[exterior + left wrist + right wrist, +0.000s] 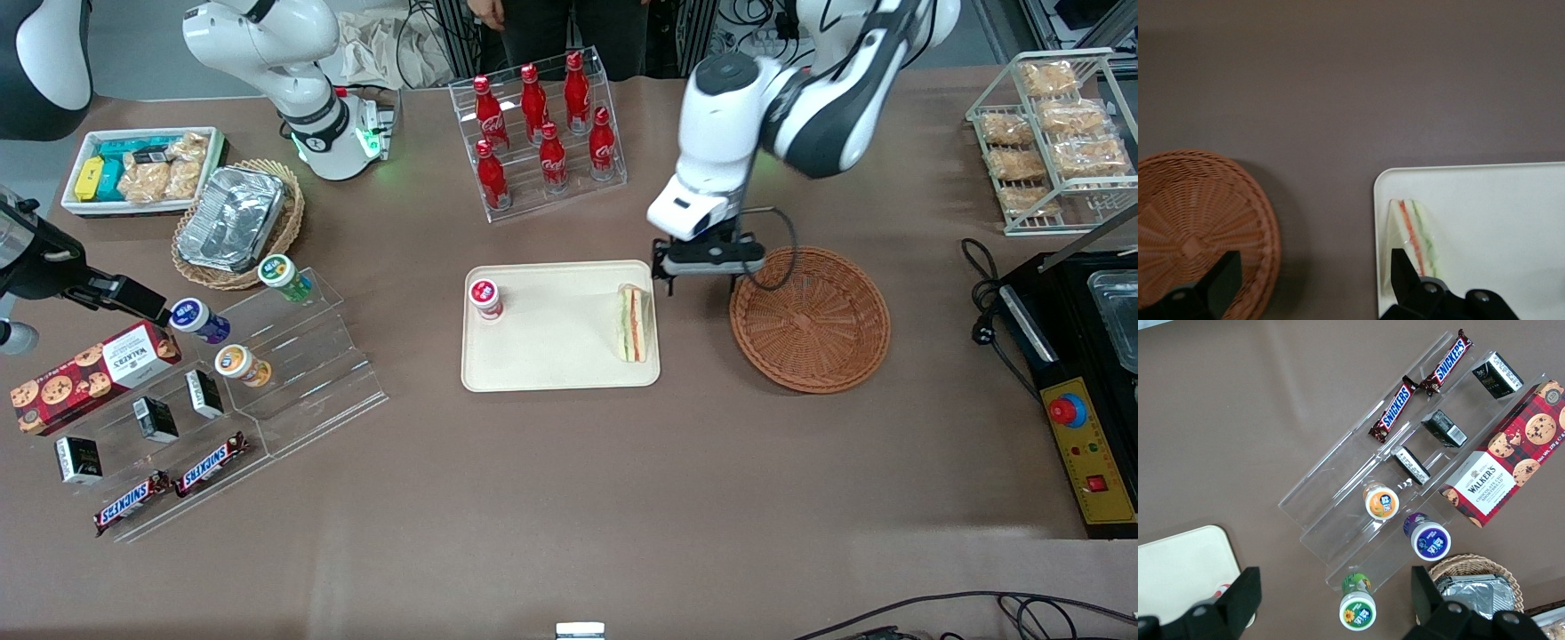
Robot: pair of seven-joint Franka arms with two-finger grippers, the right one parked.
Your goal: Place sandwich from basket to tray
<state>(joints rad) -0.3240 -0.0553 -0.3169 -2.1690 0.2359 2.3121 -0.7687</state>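
Front view: gripper partly masked by own wrist housing, hovering between tray and basket; fingers spread wide, holding nothing. Sandwich, layered wedge in clear wrap, lies on smooth cream tray, basket-side edge. Red-capped cup on tray's parked-arm end. Woven basket bare.

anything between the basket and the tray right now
No object lies there: bare brown table separates the basket from the tray, clearest in the left wrist view. The open gripper hangs above that gap; the sandwich is on the tray.
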